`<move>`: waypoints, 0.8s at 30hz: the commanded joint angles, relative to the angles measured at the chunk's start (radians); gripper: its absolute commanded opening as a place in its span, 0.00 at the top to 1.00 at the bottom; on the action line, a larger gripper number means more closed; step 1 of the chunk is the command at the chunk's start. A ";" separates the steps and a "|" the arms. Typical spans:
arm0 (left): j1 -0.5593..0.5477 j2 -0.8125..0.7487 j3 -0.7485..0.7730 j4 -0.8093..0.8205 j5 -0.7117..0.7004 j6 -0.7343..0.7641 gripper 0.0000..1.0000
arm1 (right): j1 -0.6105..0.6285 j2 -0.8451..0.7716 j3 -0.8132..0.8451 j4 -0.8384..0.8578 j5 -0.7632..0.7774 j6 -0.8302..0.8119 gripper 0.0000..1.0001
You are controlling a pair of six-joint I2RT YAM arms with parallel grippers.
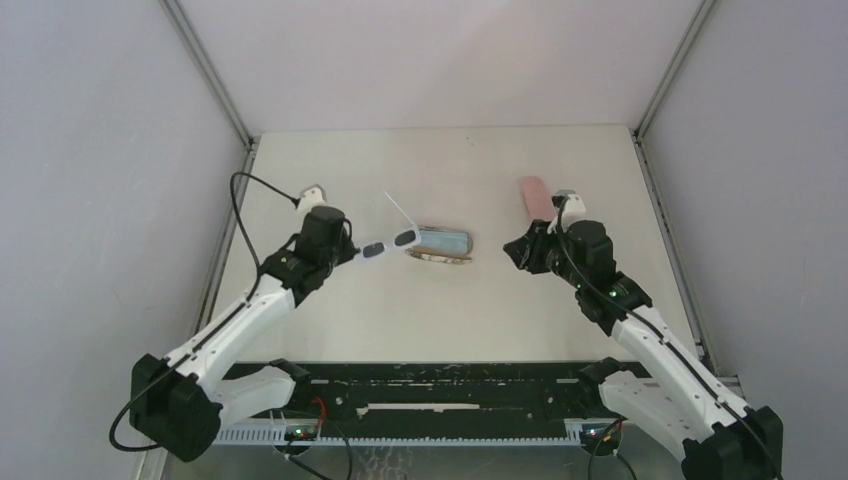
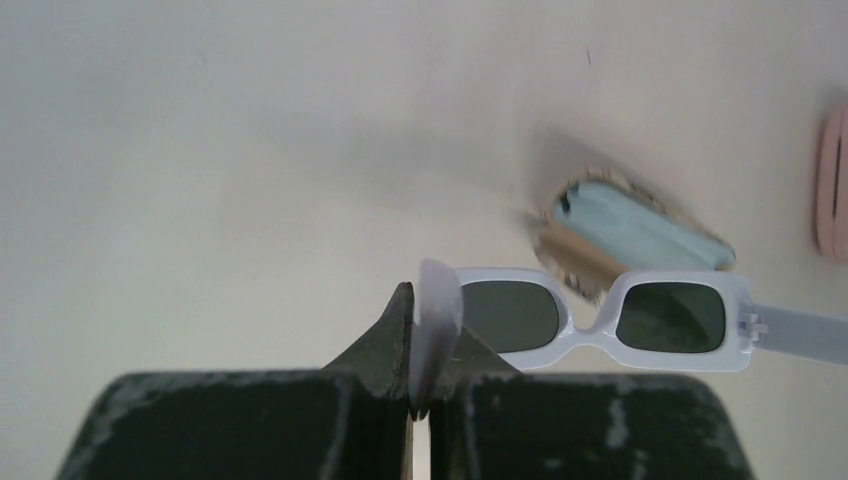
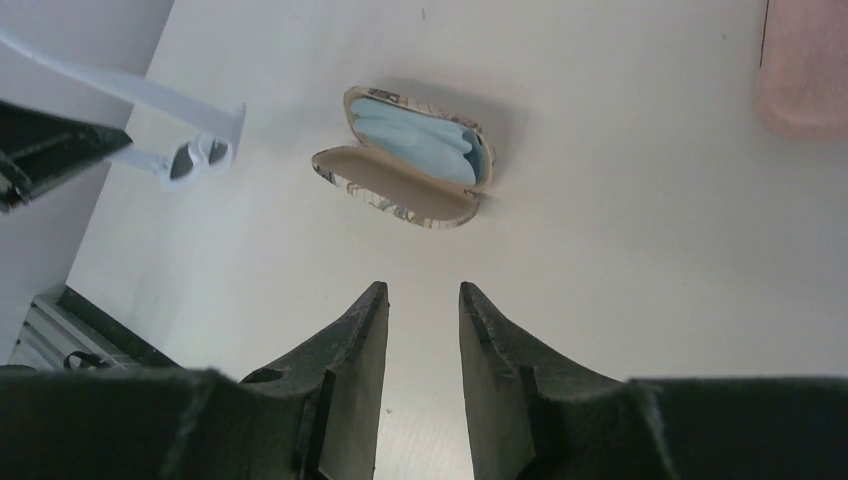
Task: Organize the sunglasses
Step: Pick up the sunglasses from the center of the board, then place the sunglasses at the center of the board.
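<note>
White-framed sunglasses (image 1: 390, 243) with dark lenses hang above the table, left of an open patterned case (image 1: 441, 246). My left gripper (image 1: 350, 254) is shut on the tip of one white arm; in the left wrist view the sunglasses (image 2: 600, 318) stretch to the right of the left gripper (image 2: 428, 300). Their other arm sticks up and back. The open case (image 3: 412, 160) holds a light-blue cloth (image 3: 420, 143). My right gripper (image 3: 423, 292) hovers open and empty at the right, pointing at the case. No black-framed pair shows.
A pink oval case (image 1: 535, 197) lies at the back right, just beyond my right gripper (image 1: 518, 252). Side walls close the table on both sides. The arms' bases and a black rail run along the near edge.
</note>
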 commanded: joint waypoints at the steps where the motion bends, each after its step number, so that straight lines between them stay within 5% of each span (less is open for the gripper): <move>1: -0.083 -0.106 -0.120 -0.089 0.133 -0.171 1.00 | 0.001 -0.078 -0.037 -0.066 0.044 0.085 0.68; 5: -0.090 -0.124 -0.182 -0.120 0.271 -0.270 1.00 | 0.000 -0.123 -0.041 -0.144 0.070 0.100 0.68; 11: -0.092 -0.083 -0.127 -0.266 0.296 -0.330 1.00 | 0.001 -0.171 -0.051 -0.229 0.105 0.110 0.68; 24: -0.076 0.119 -0.123 -0.231 0.380 -0.434 0.96 | -0.003 -0.199 -0.058 -0.266 0.104 0.104 0.66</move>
